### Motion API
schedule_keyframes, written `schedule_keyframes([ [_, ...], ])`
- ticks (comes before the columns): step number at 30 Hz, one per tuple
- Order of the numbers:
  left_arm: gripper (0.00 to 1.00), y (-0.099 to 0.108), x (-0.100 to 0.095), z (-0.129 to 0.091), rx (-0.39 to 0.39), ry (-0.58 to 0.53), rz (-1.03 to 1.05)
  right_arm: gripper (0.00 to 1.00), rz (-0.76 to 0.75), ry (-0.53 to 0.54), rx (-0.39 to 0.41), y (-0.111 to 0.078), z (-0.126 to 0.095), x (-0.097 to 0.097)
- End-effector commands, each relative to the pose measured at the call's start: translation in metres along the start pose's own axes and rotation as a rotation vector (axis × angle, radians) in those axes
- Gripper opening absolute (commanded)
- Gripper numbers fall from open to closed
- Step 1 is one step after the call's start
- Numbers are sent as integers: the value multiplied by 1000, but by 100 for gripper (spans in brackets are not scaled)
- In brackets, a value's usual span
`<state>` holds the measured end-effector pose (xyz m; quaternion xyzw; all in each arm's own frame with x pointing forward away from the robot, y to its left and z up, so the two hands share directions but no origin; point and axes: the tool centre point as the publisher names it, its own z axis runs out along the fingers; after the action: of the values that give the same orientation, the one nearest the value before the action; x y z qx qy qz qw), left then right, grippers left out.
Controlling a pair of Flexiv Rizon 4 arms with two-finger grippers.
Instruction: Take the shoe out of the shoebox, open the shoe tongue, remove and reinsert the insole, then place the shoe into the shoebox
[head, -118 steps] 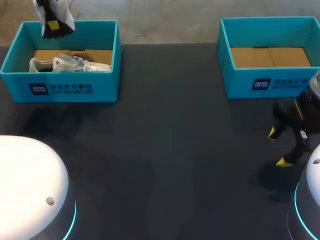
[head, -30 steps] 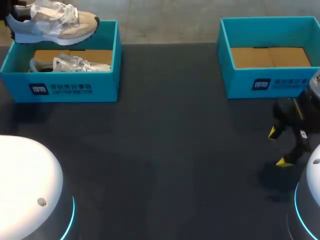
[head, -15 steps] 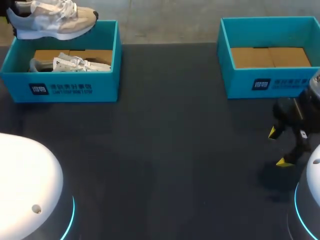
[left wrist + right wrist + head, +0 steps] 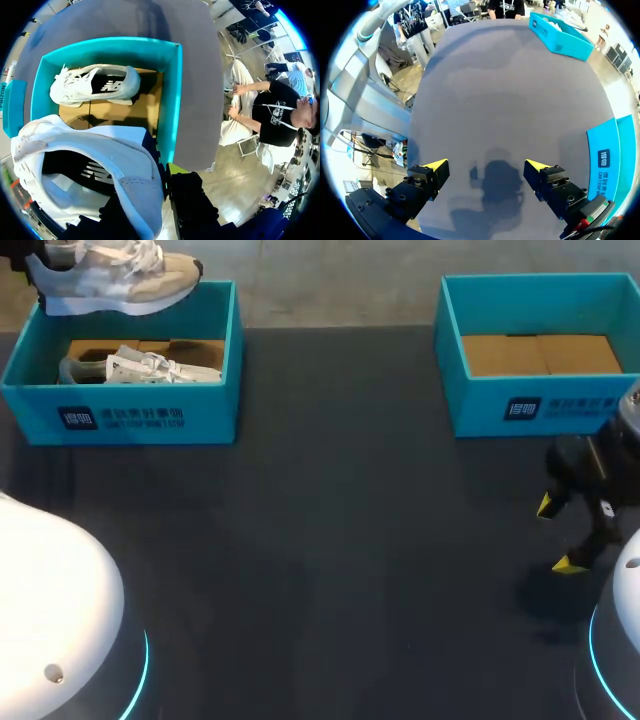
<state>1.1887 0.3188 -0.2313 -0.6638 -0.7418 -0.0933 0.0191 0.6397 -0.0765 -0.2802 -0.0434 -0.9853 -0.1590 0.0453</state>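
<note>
A white and beige shoe (image 4: 110,280) hangs in the air over the back edge of the left teal shoebox (image 4: 120,415). My left gripper (image 4: 162,175) is shut on its heel collar, and the heel (image 4: 135,190) fills the space in front of the fingers. A second white shoe (image 4: 95,85) stands upright on the cardboard floor of that box, also visible in the head view as the second shoe (image 4: 140,365). My right gripper (image 4: 560,535) hovers low over the table at the right, open and holding nothing; its fingertips (image 4: 435,165) stand wide apart.
A second teal shoebox (image 4: 540,405) with only a cardboard floor stands at the back right, just beyond my right gripper. The dark table (image 4: 330,540) stretches between the two boxes. The white arm bases fill the front corners.
The held shoe has come down and moved sideways above the left box. The right arm has stayed still.
</note>
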Motion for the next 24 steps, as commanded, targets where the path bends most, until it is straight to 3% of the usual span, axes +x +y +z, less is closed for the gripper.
schedule_keyframes([
  [1, 0, -2, -5, 6, -24, 4, 1, 100, 1, -2, 2, 0, 1, 1],
  [24, 0, -14, -21, 49, -6, 33, 8, 100, 1, -2, 2, 0, 1, 1],
])
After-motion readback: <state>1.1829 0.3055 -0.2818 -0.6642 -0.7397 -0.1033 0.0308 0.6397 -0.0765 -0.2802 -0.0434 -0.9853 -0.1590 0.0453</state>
